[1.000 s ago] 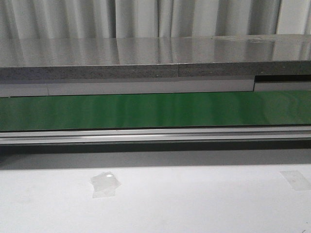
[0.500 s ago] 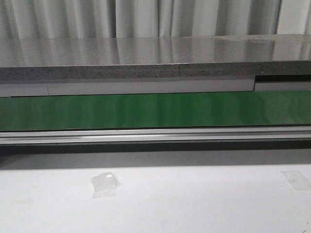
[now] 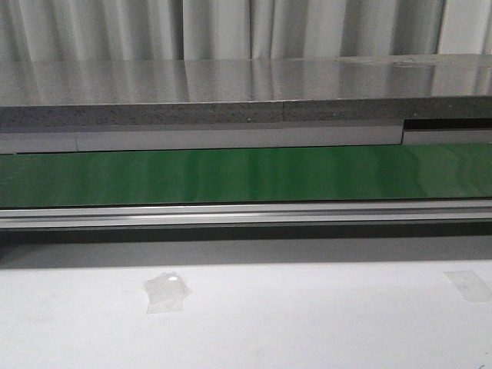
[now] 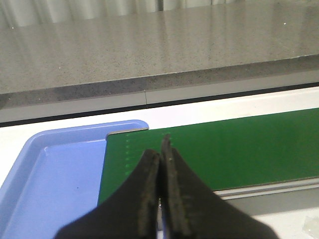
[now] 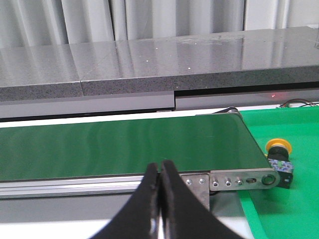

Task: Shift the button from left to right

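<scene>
The button, a yellow cap on a black body, lies in the green tray just past the end of the green conveyor belt, seen only in the right wrist view. My right gripper is shut and empty, over the belt's near rail, well short of the button. My left gripper is shut and empty, above the belt's other end, beside a blue tray. Neither gripper shows in the front view.
The belt runs across the front view, with a metal rail along its near side and a grey stone counter behind. Tape patches lie on the white table. The blue tray holds nothing that I can see.
</scene>
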Tool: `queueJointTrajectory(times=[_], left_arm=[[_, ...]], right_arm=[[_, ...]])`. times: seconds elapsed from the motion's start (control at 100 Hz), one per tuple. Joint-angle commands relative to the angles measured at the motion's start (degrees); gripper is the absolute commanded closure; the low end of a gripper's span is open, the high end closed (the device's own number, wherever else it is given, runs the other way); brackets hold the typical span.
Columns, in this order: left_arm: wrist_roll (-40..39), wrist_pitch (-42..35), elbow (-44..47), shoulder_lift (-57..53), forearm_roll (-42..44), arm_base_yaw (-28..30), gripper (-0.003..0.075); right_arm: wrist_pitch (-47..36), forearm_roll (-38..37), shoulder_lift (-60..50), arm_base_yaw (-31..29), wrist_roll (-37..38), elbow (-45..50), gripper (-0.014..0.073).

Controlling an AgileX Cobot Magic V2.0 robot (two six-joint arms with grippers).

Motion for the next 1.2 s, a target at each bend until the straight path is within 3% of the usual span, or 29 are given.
queueJointTrajectory(times=[0.0, 0.46, 0.64, 0.9, 1.04, 1.19], left_arm=[[-0.28, -3.90, -1.51, 0.31, -1.51, -0.29, 0.0740], [-0.28, -3.90, -1.42, 0.31, -1.37, -0.29, 0.0740], [-1.57, -6.39, -1.05, 0.31, 4.34, -2.23, 0.0740], [-30.79, -19.74, 6.18, -2.43, 30.89, -7.94, 0.0740], [-34.75, -26.65, 12.13, -5.30, 35.42, -8.83, 0.0740], [-35.00, -27.72, 17.82, -9.66, 35.31, -8.83, 0.0740]], right_arm=[[-4.56, -0.44, -1.11, -0.07, 0.17, -0.91, 0.0662], [-4.56, -0.44, -1.11, -0.07, 0.17, -0.91, 0.0662], [-4.56, -0.44, -1.11, -0.07, 0.17, -0.91, 0.0662], [-4.56, -0.44, -1.11, -0.07, 0.17, -0.91, 0.0662], [-4.56, -0.44, -1.11, -0.07, 0.17, -0.91, 0.0662], [-4.56, -0.44, -1.11, -0.07, 0.17, -0.91, 0.0662]])
